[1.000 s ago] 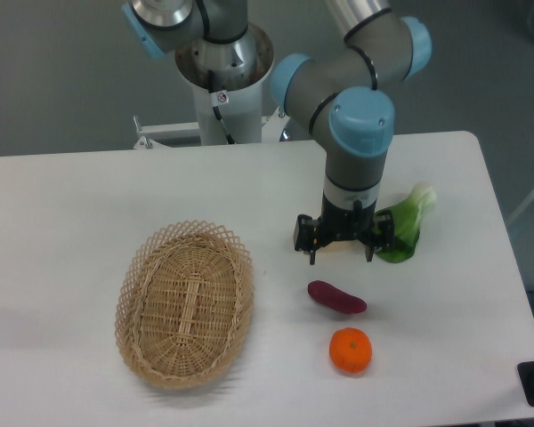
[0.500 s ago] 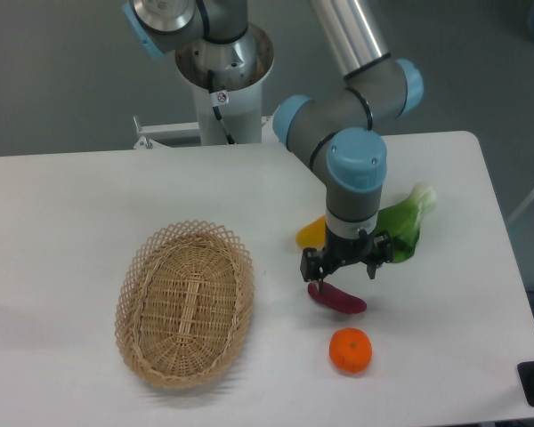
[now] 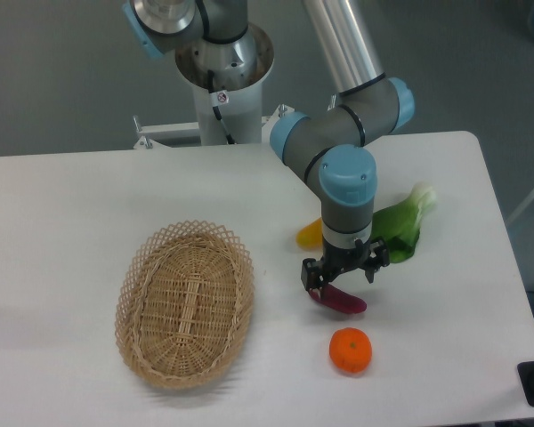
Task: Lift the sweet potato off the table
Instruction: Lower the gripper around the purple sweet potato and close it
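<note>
The sweet potato [image 3: 340,299] was taken as the landmark; it lay flat on the white table [image 3: 71,205]. One orange [image 3: 351,350] was seen just below it, apart from it. One yellow fruit [image 3: 310,233] lay above it and slightly to its left, partly hidden by the arm's wrist. One leafy green vegetable [image 3: 402,227] lay above it and to its right, also partly covered by the wrist. One wicker basket [image 3: 185,303] stood well to its left. One arm [image 3: 343,133] was counted, reaching down from above the sweet potato.

The gripper [image 3: 343,278] was held over the tuber's middle, its dark fingers spread towards either end. The jaws were seen parted, with nothing clamped between them; whether a fingertip touched the tuber could not be told. No other object lay between the gripper and the tuber.

Compared with half a second earlier, the gripper had been lowered further and shifted slightly left. The sweet potato, orange, basket and greens were left where they had been
</note>
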